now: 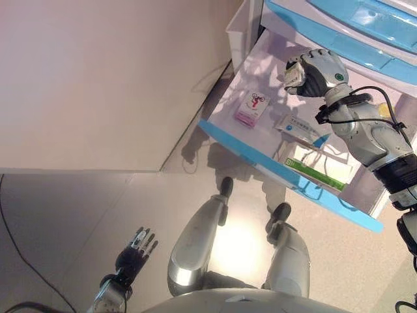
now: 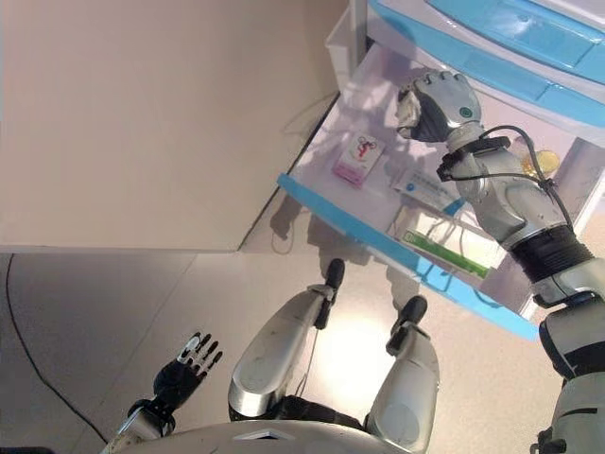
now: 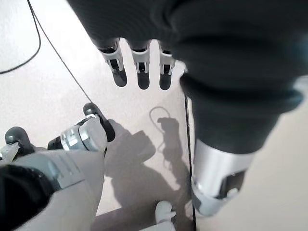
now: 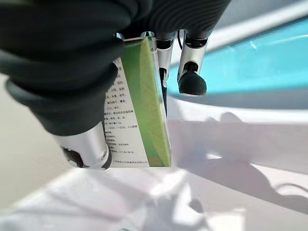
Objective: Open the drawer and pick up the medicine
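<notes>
Left hand (image 1: 135, 250): low at the robot's left side over the floor (image 1: 78, 215), fingers straight and relaxed, holding nothing; well apart from the drawer and idle. Pulled-out drawer (image 1: 242, 151): blue-fronted, white inside, standing open from a white cabinet with further blue drawers (image 1: 365, 26) above it. Contents, from the left: a small white and pink box (image 1: 251, 108) lying flat; a white and blue printed box beside it; a long white and green box (image 1: 317, 171) near the front rim. Right hand (image 1: 315, 72): raised above the drawer's rear part, fingers and thumb curled round a medicine box (image 4: 139, 103), white with print on one face and green on the other. The box sits inside this hand, its long axis running along the fingers, clear of the drawer floor. Judgement: the drawer is open and a medicine is in the grasp; the right hand alone is placed to lift it up and out, away from the upper drawers close overhead.
</notes>
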